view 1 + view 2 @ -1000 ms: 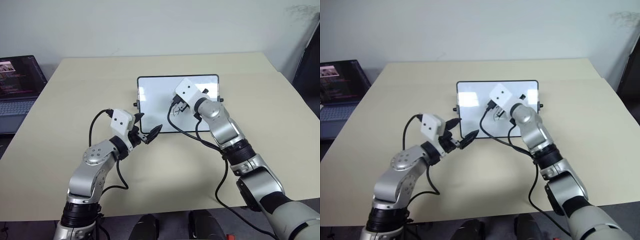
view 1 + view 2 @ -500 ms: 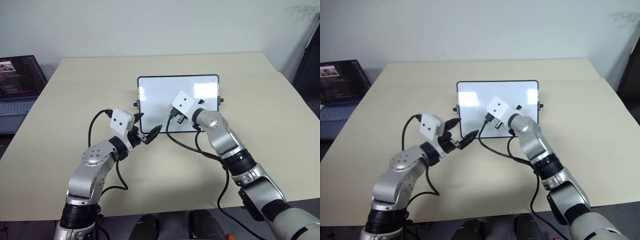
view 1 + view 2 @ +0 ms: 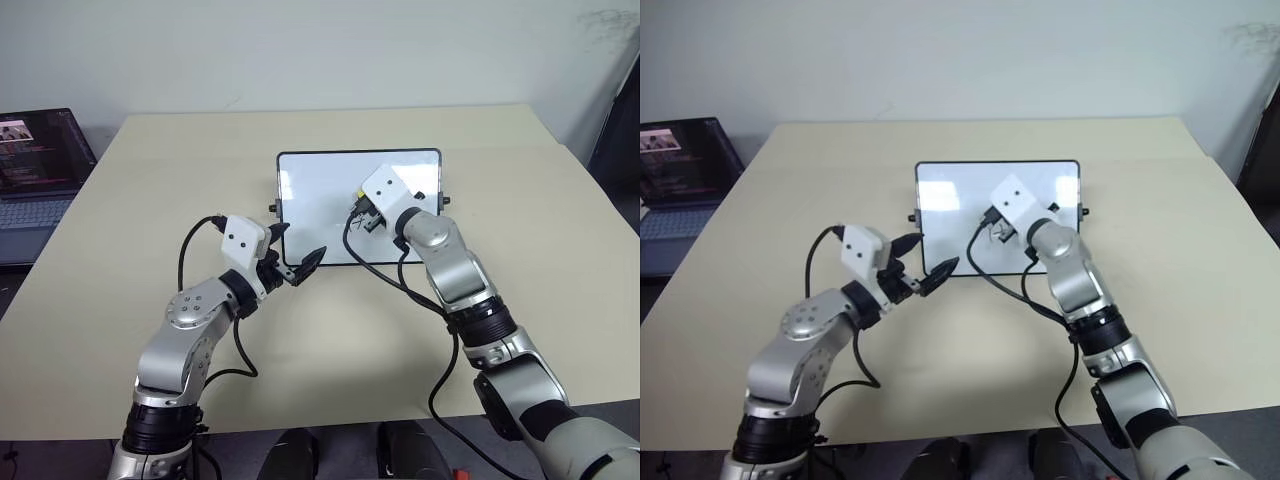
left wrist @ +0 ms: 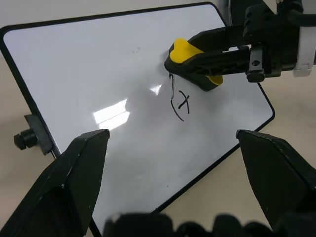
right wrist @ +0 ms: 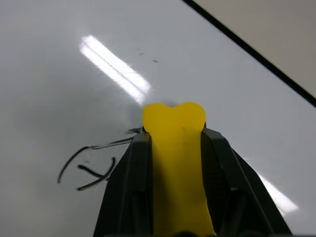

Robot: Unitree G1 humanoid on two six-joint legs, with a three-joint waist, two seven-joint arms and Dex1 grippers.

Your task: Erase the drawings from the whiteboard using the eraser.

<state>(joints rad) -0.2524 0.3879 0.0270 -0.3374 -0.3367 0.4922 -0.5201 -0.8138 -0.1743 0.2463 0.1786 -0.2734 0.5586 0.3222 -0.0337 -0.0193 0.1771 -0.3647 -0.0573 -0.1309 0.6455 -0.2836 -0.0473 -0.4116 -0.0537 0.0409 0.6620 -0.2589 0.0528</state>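
A: Where is the eraser [image 4: 186, 52] seen?

B: It is clamped between the two black fingers of the right gripper [image 5: 173, 129]. Its black underside is pressed against the whiteboard [image 3: 320, 185], just beside the drawings [image 4: 178, 101].

A: What is seen of the drawings?

B: A few thin black strokes are seen on the white surface: a curved line and a small cross-like mark. The strokes are near the eraser tip, and one short stroke seems to be touched by it.

A: And the left gripper [image 3: 296, 262]?

B: It is held with the fingers spread wide, and nothing is gripped. It is placed above the table [image 3: 150, 200], near the front left corner of the whiteboard, and is pointed toward the board.

A: How is the whiteboard placed?

B: It is tilted on the beige table, with small black knobs at its sides. A laptop [image 3: 35, 165] is seen at the far left, well apart from the board.
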